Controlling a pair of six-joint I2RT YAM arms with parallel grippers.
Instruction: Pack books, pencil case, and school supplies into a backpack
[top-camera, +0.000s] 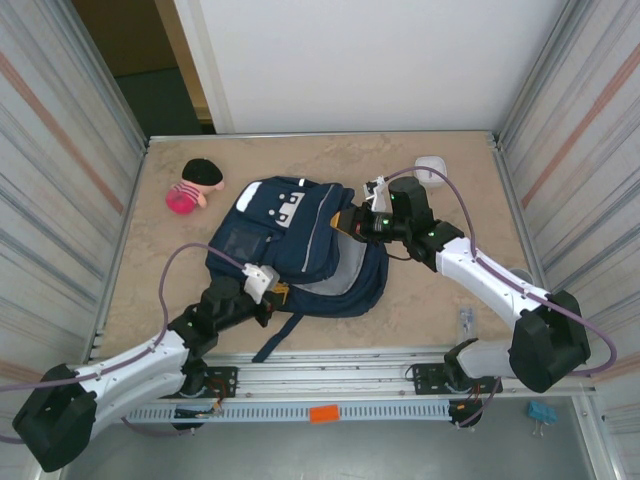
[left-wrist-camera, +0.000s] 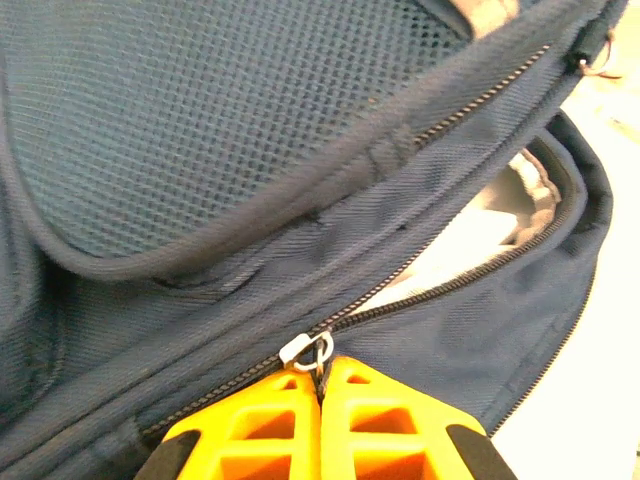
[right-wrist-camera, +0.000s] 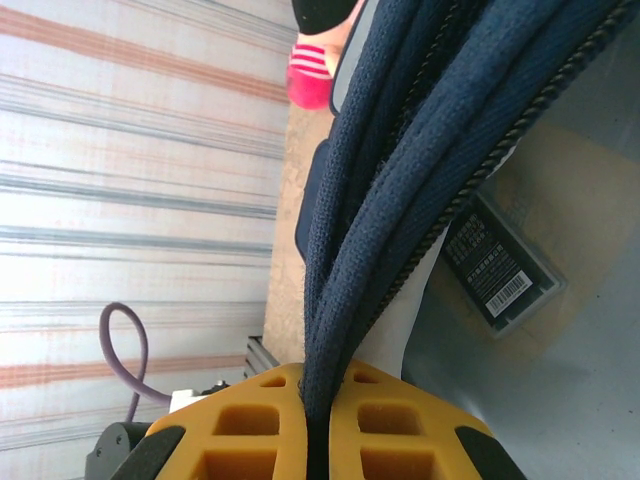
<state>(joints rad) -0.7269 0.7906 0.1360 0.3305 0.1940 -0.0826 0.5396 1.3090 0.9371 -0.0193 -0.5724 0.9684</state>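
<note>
The navy backpack (top-camera: 290, 235) lies flat mid-table, its main zipper partly undone and pale lining showing. My left gripper (top-camera: 275, 292) is at its near edge, shut on the metal zipper pull (left-wrist-camera: 318, 352), fingertips pressed together (left-wrist-camera: 322, 378). My right gripper (top-camera: 347, 222) is shut on the thick navy edge of the backpack's opening (right-wrist-camera: 345, 250), holding it up. Under that lifted edge, a dark grey slab with a barcode label (right-wrist-camera: 500, 265) rests on the grey lining inside. The books and the pencil case are hidden. A tiny silvery item (top-camera: 466, 322) lies by the front rail.
A pink and black plush toy (top-camera: 195, 185) sits at the back left, near the backpack's top. A white square device (top-camera: 430, 165) lies at the back right. Striped curtains close in both sides. A dark strap (top-camera: 285, 335) trails toward the front rail.
</note>
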